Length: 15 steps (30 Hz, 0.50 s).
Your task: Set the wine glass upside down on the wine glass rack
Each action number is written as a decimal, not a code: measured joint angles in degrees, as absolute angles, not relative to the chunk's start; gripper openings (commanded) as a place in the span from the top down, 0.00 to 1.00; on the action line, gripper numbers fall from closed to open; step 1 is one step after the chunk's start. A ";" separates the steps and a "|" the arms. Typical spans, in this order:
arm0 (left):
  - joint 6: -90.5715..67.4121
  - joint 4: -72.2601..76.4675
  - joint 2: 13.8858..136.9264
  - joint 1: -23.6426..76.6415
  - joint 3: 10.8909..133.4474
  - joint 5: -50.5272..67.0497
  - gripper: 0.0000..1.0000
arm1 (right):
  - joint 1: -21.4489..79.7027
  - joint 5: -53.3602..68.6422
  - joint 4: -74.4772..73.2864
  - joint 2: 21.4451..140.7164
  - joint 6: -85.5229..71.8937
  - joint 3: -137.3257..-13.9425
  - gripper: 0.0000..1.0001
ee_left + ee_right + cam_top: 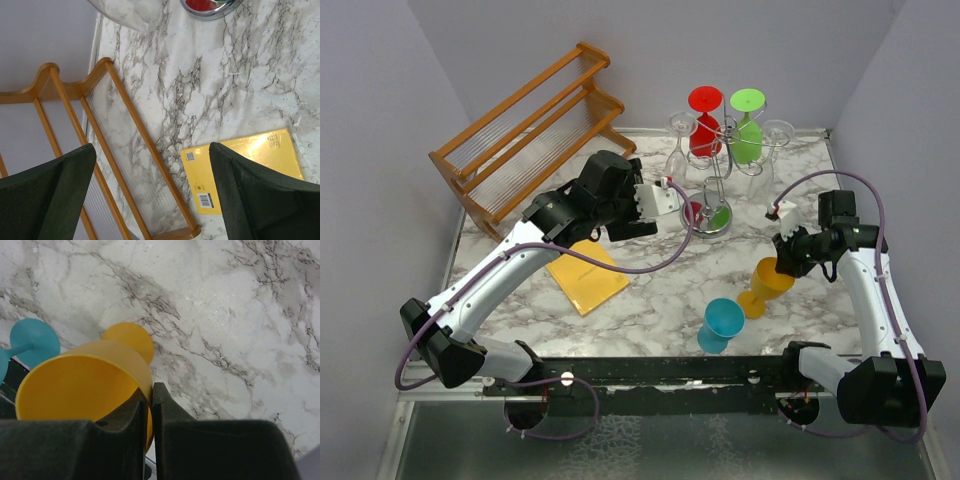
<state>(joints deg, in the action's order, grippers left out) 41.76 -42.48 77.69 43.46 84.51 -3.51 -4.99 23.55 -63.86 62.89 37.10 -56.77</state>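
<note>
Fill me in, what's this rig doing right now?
The right pincer is closed on the rim of the yellow stemmed wine glass, which is on the right side of the marble table and not on the rack yet. The silver wire wine glass rack at the back holds a red glass, a green glass and clear glasses hung upside down. The left pincer is open and empty near the rack's base. A teal stemmed glass stands beside the yellow one.

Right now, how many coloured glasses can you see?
4. Red and green hang on the rack at the back; yellow is in the right gripper; blue stands near the front. None seem hidden.
</note>
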 measured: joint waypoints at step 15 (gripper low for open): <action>32.91 -42.48 78.35 42.24 88.90 6.07 0.01 | -5.02 -6.48 -48.84 62.17 35.11 -75.26 0.99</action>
